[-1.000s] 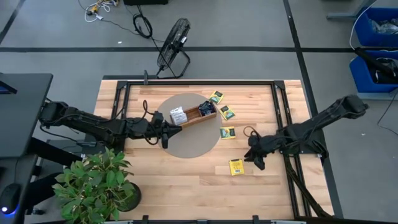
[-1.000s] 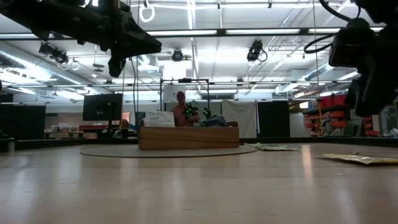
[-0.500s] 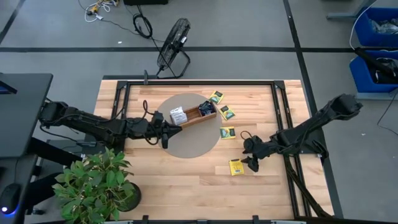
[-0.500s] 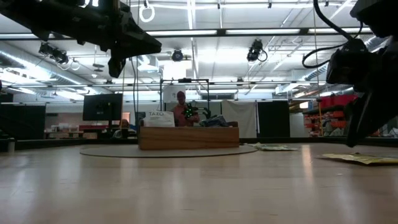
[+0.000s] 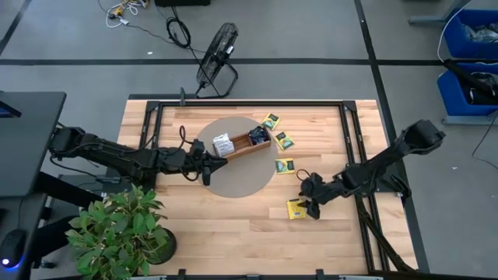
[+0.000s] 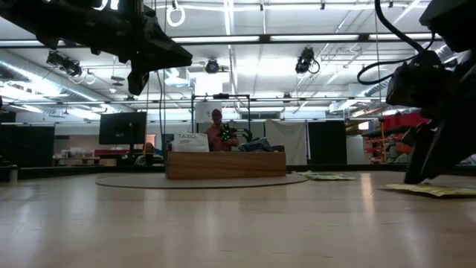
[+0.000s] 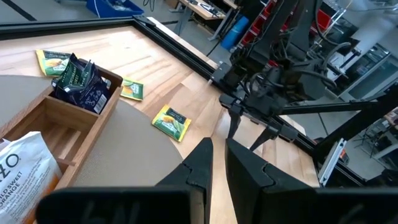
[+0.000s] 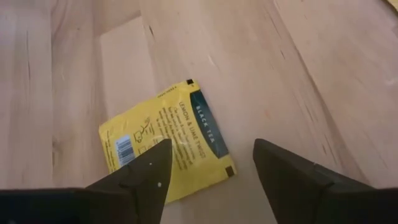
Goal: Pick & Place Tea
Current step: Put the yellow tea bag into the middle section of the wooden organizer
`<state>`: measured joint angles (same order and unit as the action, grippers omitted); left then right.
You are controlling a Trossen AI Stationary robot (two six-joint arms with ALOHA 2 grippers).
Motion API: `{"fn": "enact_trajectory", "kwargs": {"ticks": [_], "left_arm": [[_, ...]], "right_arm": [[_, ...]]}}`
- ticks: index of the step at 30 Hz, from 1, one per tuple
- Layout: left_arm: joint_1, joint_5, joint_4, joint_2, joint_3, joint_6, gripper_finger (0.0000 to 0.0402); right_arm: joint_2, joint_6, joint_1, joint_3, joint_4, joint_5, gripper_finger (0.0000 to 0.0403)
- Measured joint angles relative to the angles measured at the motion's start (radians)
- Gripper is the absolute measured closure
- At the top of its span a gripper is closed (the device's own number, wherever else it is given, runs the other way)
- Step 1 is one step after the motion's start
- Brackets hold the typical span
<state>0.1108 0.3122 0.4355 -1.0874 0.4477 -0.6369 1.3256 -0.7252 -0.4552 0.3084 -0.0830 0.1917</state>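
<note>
Lowering since a second ago, my right gripper [image 8: 208, 168] now hovers wide open, empty, over a flat yellow tea packet [image 8: 166, 148] lying skewed on the tabletop [image 8: 298, 74].

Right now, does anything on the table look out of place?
Yes. Four yellow tea packets lie loose on the wood outside the tray: three near its far end, one alone by the right gripper, whose jaws are open over it.

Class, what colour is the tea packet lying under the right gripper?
Yellow, with a dark teal band along one edge; the tea packet shows best in the right wrist view.
</note>
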Motion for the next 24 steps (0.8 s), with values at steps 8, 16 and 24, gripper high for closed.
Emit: {"fn": "enact_trajectory", "kwargs": {"ticks": [8,16,24], "left_arm": [[0.000,0.000,0.000,0.000,0.000,-0.001,0.0356],[-0.001,0.000,0.000,0.000,0.000,-0.006,0.0356],[-0.001,0.000,0.000,0.000,0.000,-0.005,0.0356]], "right_arm": [[0.070,0.043,-0.059,0.005,0.000,0.062,0.0225],[0.100,0.025,-0.098,0.005,-0.009,0.119,0.0308],[0.115,-0.001,-0.098,0.005,-0.036,0.123,0.0395]]}}
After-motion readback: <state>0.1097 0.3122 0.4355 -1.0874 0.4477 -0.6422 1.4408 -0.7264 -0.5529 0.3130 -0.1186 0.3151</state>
